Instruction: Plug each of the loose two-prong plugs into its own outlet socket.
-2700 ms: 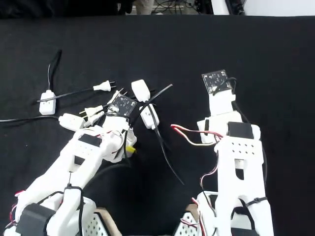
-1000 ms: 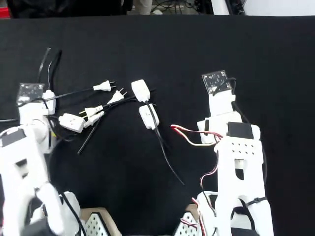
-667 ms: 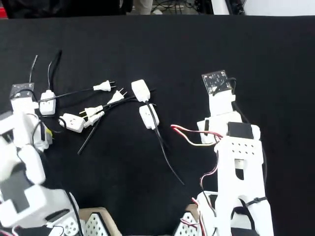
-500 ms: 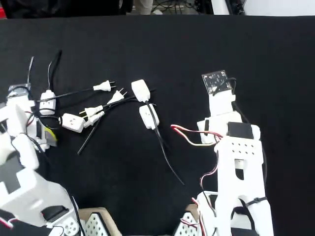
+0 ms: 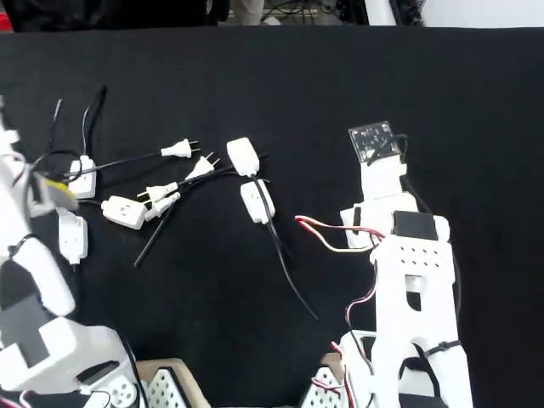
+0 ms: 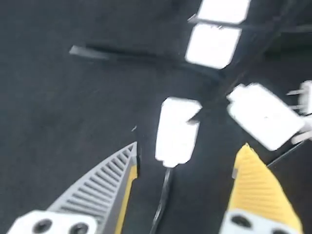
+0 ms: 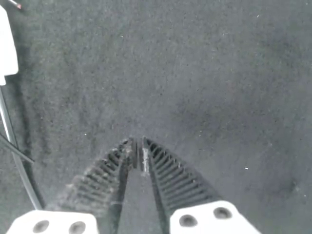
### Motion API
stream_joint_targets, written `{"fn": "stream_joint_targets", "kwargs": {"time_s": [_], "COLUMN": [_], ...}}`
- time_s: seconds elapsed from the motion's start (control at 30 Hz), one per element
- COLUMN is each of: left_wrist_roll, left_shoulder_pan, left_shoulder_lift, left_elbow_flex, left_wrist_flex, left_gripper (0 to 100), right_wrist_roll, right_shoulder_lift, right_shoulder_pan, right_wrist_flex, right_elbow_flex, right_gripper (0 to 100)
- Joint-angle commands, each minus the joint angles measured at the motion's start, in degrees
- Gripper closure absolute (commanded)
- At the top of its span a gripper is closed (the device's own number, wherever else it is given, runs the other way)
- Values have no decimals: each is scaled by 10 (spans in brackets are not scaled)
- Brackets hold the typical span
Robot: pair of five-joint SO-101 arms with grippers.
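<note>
My left gripper (image 6: pixel 190 146) is open, its grey finger and yellow finger (image 6: pixel 253 185) on either side of a white outlet block (image 6: pixel 175 136) with a black cord, touching neither. In the high view the left arm (image 5: pixel 34 280) stands at the table's far left beside that block (image 5: pixel 70 236). Two more outlet blocks (image 5: pixel 82 166) (image 5: pixel 123 212) lie close by. Loose white two-prong plugs (image 5: pixel 178 150) (image 5: pixel 201 167) (image 5: pixel 157 195) lie just right of them. Two further blocks (image 5: pixel 243 155) (image 5: pixel 257 201) lie mid-table. My right gripper (image 7: pixel 137 144) is shut on nothing, low over bare cloth.
The table (image 5: pixel 340 76) is covered in black cloth. Black cords (image 5: pixel 285 272) trail from the blocks and plugs across the left half. The right arm (image 5: pixel 408 255) stands at front right, with red and white wires (image 5: pixel 327 234) at its side. Open cloth lies behind it.
The left arm has swung from the plug cluster at centre-left out to the far left edge. An outlet block now shows beside it. The right arm has not moved.
</note>
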Motion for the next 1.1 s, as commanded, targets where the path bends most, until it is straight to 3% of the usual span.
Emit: {"fn": "stream_joint_targets", "kwargs": {"time_s": [0.0, 0.17, 0.43, 0.57, 0.73, 0.8, 1.07], "left_wrist_roll": [49, 76, 99, 97, 98, 95, 75], "left_shoulder_pan": [45, 73, 73, 73, 74, 78, 78], "left_shoulder_lift": [8, 108, 345, 431, 469, 472, 468], "left_elbow_flex": [-29, -56, -228, -322, -409, -430, -587], "left_wrist_flex": [-64, -145, -143, -93, -30, 4, 154], "left_gripper": [698, 698, 700, 734, 982, 941, 971], "right_wrist_roll": [-5, -5, -4, -3, -3, -2, -2], "right_shoulder_lift": [1, 0, 0, 0, 0, 0, 0], "right_shoulder_pan": [7, 7, 7, 7, 7, 7, 7], "right_wrist_flex": [-9, -11, -11, -13, -25, -25, -25], "right_elbow_flex": [-1, 4, 3, 3, 7, 7, 7], "right_gripper": [981, 981, 981, 981, 981, 981, 981]}}
